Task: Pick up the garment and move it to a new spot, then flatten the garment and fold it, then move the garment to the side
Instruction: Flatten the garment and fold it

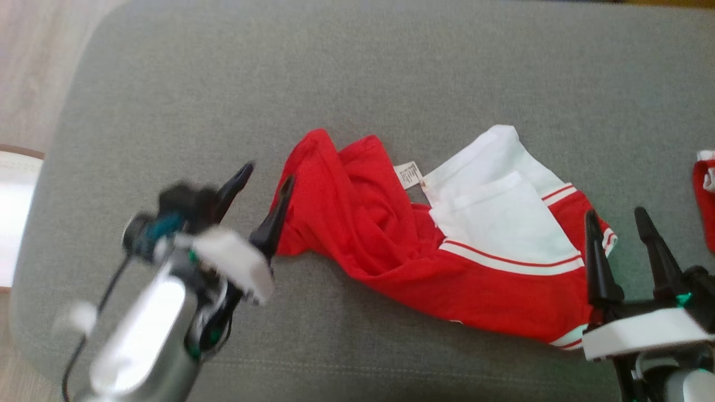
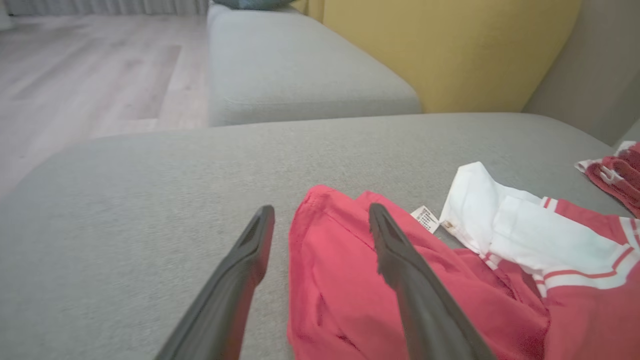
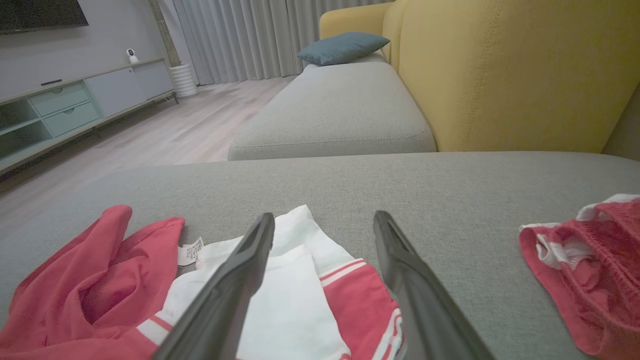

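A: Head view first. How much room is there around the garment (image 1: 391,245)?

B: Plenty. It lies crumpled on the grey seat cushion (image 1: 391,72), with bare weave stretching beyond it and to its left. The cushion's rounded corner and the pale wood floor (image 1: 33,56) are well off to the garment's left. A second red piece (image 1: 705,195) sits well apart on the garment's right.

A: And the tools?

B: The left tool (image 1: 269,172) stands at the garment's left end with its jaws spread wide, one finger in line with the red edge and nothing gripped. The right tool (image 1: 615,212) is at the garment's right end, just as wide and empty.

A: The left wrist view?

B: Its fingers straddle the garment's red hem, one over bare cushion and one over red cloth. Whether that one touches cannot be told. Beyond the garment the cushion runs to a yellow backrest (image 2: 450,50).

A: The right wrist view?

B: One finger lies over the garment's white panel, the other over grey weave just beside its striped edge. The garment is soft and creased, red with white panels and thin stripes, and has a small printed label (image 3: 190,252) near its middle. The cushion is coarse-woven and flat.
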`<state>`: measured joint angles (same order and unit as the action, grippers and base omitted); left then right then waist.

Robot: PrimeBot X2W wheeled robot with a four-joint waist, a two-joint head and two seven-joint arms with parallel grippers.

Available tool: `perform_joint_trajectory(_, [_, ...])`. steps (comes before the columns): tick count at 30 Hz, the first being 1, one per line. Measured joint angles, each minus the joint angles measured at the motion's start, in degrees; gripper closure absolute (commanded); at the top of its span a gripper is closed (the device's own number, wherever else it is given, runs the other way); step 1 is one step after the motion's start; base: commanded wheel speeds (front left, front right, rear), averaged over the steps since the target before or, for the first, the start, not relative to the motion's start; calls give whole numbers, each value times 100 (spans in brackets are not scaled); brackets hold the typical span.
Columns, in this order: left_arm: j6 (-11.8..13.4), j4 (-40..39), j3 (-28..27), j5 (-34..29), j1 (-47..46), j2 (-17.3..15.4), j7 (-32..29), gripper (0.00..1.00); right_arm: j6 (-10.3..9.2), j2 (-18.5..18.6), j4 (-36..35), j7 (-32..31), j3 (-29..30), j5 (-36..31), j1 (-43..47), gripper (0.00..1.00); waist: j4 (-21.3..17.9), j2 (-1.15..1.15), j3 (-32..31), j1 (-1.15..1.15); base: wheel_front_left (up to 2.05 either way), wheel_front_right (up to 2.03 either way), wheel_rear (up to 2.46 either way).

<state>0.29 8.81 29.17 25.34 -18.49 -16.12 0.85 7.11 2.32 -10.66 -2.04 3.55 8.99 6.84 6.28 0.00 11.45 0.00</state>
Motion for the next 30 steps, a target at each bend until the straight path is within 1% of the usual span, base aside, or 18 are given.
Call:
perform_joint_trajectory(4, [-369, 579, 107, 271, -760, 127, -589, 0, 0, 0, -22, 0, -70, 0, -151, 0, -73, 0, 213, 0, 0, 0, 0])
perform_joint_trajectory(9, [-637, 1510, 189, 576, -1465, 211, -1024, 0, 0, 0, -32, 1, -104, -1, -274, 0, -220, 0, 438, 0, 0, 0, 0])
perform_joint_trajectory(10, [-637, 1510, 189, 576, -1465, 211, -1024, 0, 0, 0, -32, 1, -104, -1, -274, 0, -220, 0, 438, 0, 0, 0, 0])
perform_joint_trajectory(14, [-736, 2087, 330, 887, -1918, 255, -1211, 0, 0, 0, -31, 2, -103, -1, -285, 0, -311, 0, 590, 0, 0, 0, 0])
perform_joint_trajectory(17, [-742, 2424, 519, 1053, -2238, 258, -1340, 0, 0, 1, -30, 3, -105, -1, -301, 0, -352, 0, 683, 0, 0, 0, 0])
perform_joint_trajectory(24, [-744, 2780, 1300, 1626, -2648, 172, -1696, 0, 0, 1, -8, 52, -136, 0, -431, 0, -419, 0, 792, 0, 0, 0, 0])
perform_joint_trajectory(30, [-744, 3075, 1677, 1923, -2852, 23, -1651, 0, 0, 1, 21, 57, -151, 2, -459, 0, -468, 0, 885, 0, 0, 0, 0])
